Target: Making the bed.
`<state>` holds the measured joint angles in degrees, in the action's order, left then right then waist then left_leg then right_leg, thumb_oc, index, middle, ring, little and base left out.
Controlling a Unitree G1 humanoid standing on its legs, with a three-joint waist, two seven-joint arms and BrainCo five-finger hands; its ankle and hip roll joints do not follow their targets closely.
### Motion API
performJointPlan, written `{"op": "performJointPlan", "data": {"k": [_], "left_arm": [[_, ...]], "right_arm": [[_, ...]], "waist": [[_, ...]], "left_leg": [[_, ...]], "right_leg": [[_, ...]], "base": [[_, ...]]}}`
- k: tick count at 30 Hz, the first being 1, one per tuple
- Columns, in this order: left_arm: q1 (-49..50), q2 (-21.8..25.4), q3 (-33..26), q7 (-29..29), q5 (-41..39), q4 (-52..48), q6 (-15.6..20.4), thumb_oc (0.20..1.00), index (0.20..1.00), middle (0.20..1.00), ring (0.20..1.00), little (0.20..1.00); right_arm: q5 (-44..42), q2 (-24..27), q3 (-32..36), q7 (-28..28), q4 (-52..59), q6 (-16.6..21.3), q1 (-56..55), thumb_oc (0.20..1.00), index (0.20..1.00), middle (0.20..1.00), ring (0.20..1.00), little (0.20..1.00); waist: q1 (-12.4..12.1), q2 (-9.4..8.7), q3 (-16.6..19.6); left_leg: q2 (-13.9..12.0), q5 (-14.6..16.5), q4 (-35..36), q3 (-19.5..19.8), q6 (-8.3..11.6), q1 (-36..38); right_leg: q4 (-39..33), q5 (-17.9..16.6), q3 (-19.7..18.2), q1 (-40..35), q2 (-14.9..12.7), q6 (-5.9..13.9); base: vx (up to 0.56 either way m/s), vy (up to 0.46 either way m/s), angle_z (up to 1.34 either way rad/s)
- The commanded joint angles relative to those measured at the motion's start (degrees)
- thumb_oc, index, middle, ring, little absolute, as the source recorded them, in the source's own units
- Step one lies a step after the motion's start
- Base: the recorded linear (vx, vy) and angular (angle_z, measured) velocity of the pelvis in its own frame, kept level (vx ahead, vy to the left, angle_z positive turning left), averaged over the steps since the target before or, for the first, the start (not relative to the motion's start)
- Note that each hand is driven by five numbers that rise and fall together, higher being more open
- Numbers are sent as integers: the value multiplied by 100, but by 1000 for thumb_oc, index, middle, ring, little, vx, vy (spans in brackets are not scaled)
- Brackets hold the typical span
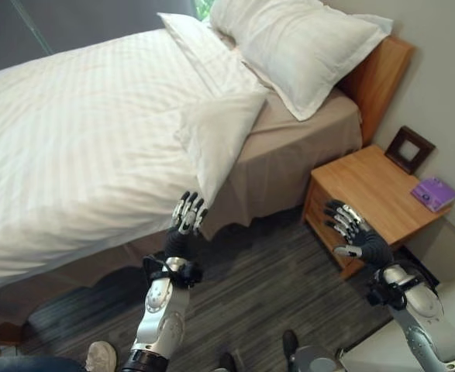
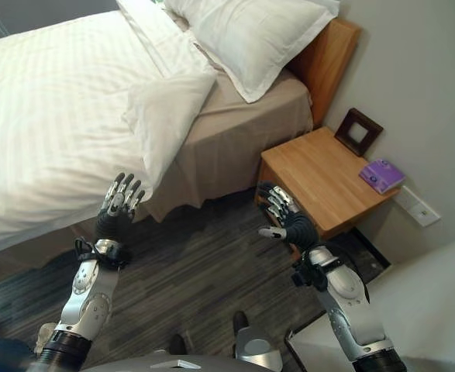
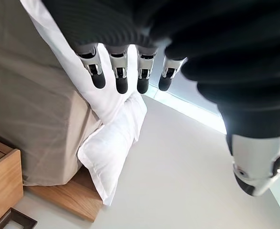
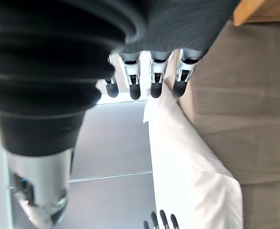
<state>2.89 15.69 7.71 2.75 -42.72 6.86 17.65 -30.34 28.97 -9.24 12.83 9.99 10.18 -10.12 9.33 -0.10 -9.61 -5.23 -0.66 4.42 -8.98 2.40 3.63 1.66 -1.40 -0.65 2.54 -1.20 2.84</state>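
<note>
A bed with a white striped duvet (image 1: 80, 132) spread over it fills the left of the eye views. One corner of the duvet (image 1: 219, 136) is folded back and hangs over the bed's side, baring the beige sheet (image 1: 297, 147). A large white pillow (image 1: 297, 46) leans on the wooden headboard (image 1: 382, 77). My left hand (image 1: 187, 215) is raised below that hanging corner, fingers straight and apart from the cloth. My right hand (image 1: 349, 229) hovers open in front of the nightstand, holding nothing. In the wrist views the left hand's fingers (image 3: 122, 71) and the right hand's fingers (image 4: 151, 78) are straight.
A wooden nightstand (image 1: 367, 194) stands right of the bed, with a dark picture frame (image 1: 410, 149) and a purple box (image 1: 434, 193) on it. Dark striped carpet (image 1: 266, 294) lies between me and the bed. A person's shoe (image 1: 101, 357) shows at the bottom left.
</note>
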Motion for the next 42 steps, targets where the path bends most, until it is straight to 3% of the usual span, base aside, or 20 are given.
{"op": "performJointPlan", "data": {"k": [1, 7, 8, 14, 19, 22, 26, 28, 31, 32, 33, 35, 37, 39, 40, 41, 42], "left_arm": [[32, 200, -306, 34, -108, -115, 130, 1000, 1000, 1000, 1000, 1000], [100, 271, -505, -56, -18, -115, 143, 1000, 1000, 1000, 1000, 1000], [803, 358, -1670, -466, 323, -220, 214, 1000, 1000, 1000, 1000, 1000], [497, 282, -1174, -326, -42, -140, 103, 1000, 1000, 1000, 1000, 1000], [442, 370, -1323, -436, 0, -178, 163, 1000, 1000, 1000, 1000, 1000], [531, 392, -1490, -520, -2, -89, 163, 1000, 1000, 1000, 1000, 1000], [569, 496, -1607, -597, 236, 43, 142, 1000, 1000, 1000, 1000, 1000], [599, 558, -1650, -600, 374, 41, 134, 1000, 1000, 1000, 1000, 1000], [534, 620, -1645, -515, 343, 86, 159, 1000, 1000, 1000, 1000, 1000], [404, 632, -1555, -447, 211, 137, 187, 1000, 1000, 1000, 1000, 1000], [401, 630, -1549, -441, 205, 148, 193, 1000, 1000, 1000, 1000, 1000], [197, 636, -1427, -439, 177, 191, 252, 1000, 1000, 1000, 1000, 1000], [86, 662, -1356, -431, 210, 170, 294, 1000, 1000, 1000, 1000, 1000], [-26, 530, -1085, -346, 31, -34, 268, 1000, 1000, 1000, 1000, 1000], [-41, 491, -1034, -271, -69, -74, 251, 1000, 1000, 1000, 1000, 1000], [-84, 402, -946, -254, -217, -136, 233, 1000, 1000, 1000, 1000, 1000], [-86, 404, -947, -255, -217, -136, 233, 1000, 1000, 1000, 1000, 1000]], "right_arm": [[-266, -181, 93, -64, 223, 295, 200, 1000, 1000, 1000, 1000, 1000], [-197, -199, 124, -107, 214, 261, 214, 1000, 1000, 1000, 1000, 1000], [-448, -840, 1312, -942, -1019, 467, 244, 1000, 1000, 1000, 1000, 1000], [-193, -641, 1121, -978, -1176, 371, 366, 1000, 1000, 1000, 1000, 1000], [-15, -530, 873, -944, -1113, 272, 540, 1000, 1000, 1000, 1000, 1000], [-102, -580, 727, -821, -1048, 245, 645, 1000, 1000, 1000, 1000, 1000], [51, -654, 523, -717, -1002, 232, 701, 1000, 1000, 1000, 1000, 1000], [82, -689, 444, -622, -931, 215, 668, 1000, 1000, 1000, 1000, 1000], [92, -647, 429, -544, -874, 192, 566, 1000, 1000, 1000, 1000, 1000], [64, -573, 467, -510, -883, 222, 479, 1000, 1000, 1000, 1000, 1000], [64, -568, 469, -509, -882, 223, 473, 1000, 1000, 1000, 1000, 1000], [138, -491, 501, -526, -855, 250, 431, 1000, 1000, 1000, 1000, 1000], [145, -465, 542, -548, -821, 260, 387, 1000, 1000, 1000, 1000, 1000], [138, -429, 559, -541, -799, 256, 352, 1000, 1000, 1000, 1000, 1000], [111, -419, 574, -530, -828, 269, 332, 1000, 1000, 1000, 1000, 1000], [199, -322, 613, -617, -955, 282, 376, 1000, 1000, 1000, 1000, 1000], [199, -324, 613, -617, -956, 282, 378, 1000, 1000, 1000, 1000, 1000]], "waist": [[-53, -170, 361], [-90, -134, 313], [-599, -217, 98], [-633, -255, 229], [-754, -293, 210], [-857, -290, 93], [-933, -206, -185], [-917, -122, -262], [-754, -120, -212], [-572, -189, -146], [-559, -152, -164], [-385, -142, -137], [-296, -128, -89], [-232, -168, 16], [-225, -151, 85], [-190, -54, 178], [-179, -70, 190]], "left_leg": [[101, -135, -26, 147, 51, 144], [162, -39, -70, 206, -23, 199], [6, 91, -350, 65, -78, -40], [-45, 44, -329, 146, -43, 55], [25, 131, -367, 256, -109, 80], [133, 263, -506, 353, -240, 51], [264, 433, -655, 403, -494, 176], [259, 514, -660, 470, -543, 307], [266, 625, -495, 621, -468, 581], [291, 749, -427, 775, -364, 752], [253, 766, -419, 791, -358, 787], [163, 863, -262, 918, -219, 1121], [39, 914, -208, 971, -117, 1386], [-67, 933, -333, 1061, -7, 1546], [-178, 777, -520, 1116, 73, 1519], [-448, 128, -1333, 1134, 288, 1285], [-432, 106, -1325, 1148, 290, 1264]], "right_leg": [[-315, -303, -480, -125, -189, 366], [-154, -275, -620, -90, -266, 402], [187, 14, -3, -162, -664, 531], [85, -7, 155, -322, -681, 498], [230, -41, 201, -279, -755, 561], [771, -93, 164, -121, -859, 657], [2570, -859, 52, 602, -982, 787], [3016, -872, 103, 930, -923, 744], [2434, -629, 189, 1209, -803, 704], [1385, -526, -16, 1303, -680, 685], [1338, -531, 22, 1238, -655, 681], [261, -740, -29, 1346, -633, 760], [-191, -903, 157, 1420, -610, 826], [60, -888, 98, 1338, -550, 776], [192, -831, 73, 1290, -469, 694], [366, -632, 73, 1059, -196, 449], [356, -647, 77, 1072, -215, 447]], "base": [[1, 88, -17], [-21, 72, -3], [0, 0, 0], [-12, -37, 7], [15, 58, 18], [23, 138, 3], [9, 205, 17], [125, 158, 0], [351, 5, 27], [266, -44, 58], [406, -72, 71], [370, -77, 64], [401, -142, 23], [378, -206, 20], [502, -323, 42], [372, -262, 39], [364, -262, 44]]}}
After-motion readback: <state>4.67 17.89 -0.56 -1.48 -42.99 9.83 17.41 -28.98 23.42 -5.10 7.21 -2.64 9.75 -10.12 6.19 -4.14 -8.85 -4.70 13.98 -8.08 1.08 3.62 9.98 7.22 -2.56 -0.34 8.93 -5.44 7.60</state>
